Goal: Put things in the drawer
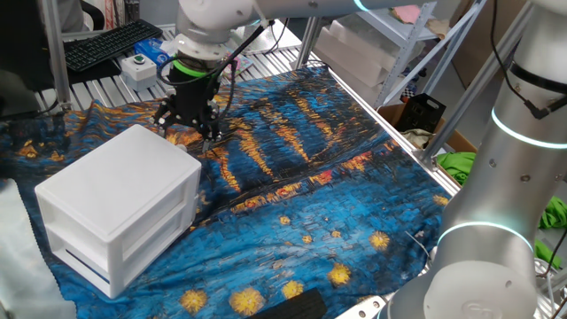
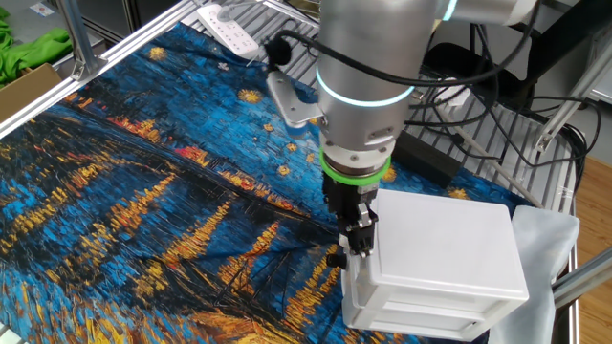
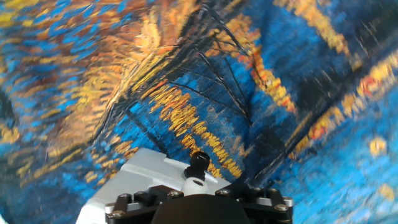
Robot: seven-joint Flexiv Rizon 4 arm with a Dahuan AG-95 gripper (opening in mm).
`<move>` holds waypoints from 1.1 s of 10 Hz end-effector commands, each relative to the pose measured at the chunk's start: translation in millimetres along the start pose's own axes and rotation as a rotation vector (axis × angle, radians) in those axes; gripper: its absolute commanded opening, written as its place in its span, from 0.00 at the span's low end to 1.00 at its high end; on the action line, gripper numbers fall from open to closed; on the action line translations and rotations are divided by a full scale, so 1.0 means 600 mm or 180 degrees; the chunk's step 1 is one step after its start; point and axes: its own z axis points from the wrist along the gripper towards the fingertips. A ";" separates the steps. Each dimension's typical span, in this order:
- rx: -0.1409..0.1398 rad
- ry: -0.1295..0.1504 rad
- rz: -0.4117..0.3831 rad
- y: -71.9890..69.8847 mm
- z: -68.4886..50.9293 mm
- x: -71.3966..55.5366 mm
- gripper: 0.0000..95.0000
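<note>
The upper drawer (image 1: 124, 217) sits shut in the white cabinet (image 1: 120, 182), a boxy, smooth plastic unit with rounded edges and a flat matte top; its front is flush with the lower drawer (image 1: 120, 257) beneath it. No wooden block shows in any view.

The cabinet stands on a cloth (image 1: 301, 177) printed with swirling blue and orange-yellow strokes, its surface creased into raised folds. The gripper (image 1: 197, 124) hangs just off the cabinet's front edge, well above the cloth, below a green ring on the pale grey arm (image 2: 368, 76).

One fixed view shows the cabinet's back and one side; the other fixed view shows the cabinet with its drawer front at a slant, with the black gripper (image 2: 356, 239) overlapping its near corner — touching or not, I cannot tell. The hand view is blurred: it shows cloth folds and a corner of the cabinet (image 3: 140, 174) beside the gripper body — the fingers are hidden, so whether they are parted or closed cannot be told.
</note>
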 end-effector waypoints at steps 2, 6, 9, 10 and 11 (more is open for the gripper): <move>0.0021 0.0002 -0.0625 -0.014 -0.010 -0.021 0.80; 0.0096 0.0016 -0.1121 -0.026 -0.015 -0.034 0.80; 0.0320 -0.0057 -0.1515 -0.035 -0.016 -0.043 0.80; 0.0344 -0.0015 -0.1656 -0.040 -0.017 -0.047 0.80; 0.0363 -0.0013 -0.1713 -0.042 -0.017 -0.048 0.80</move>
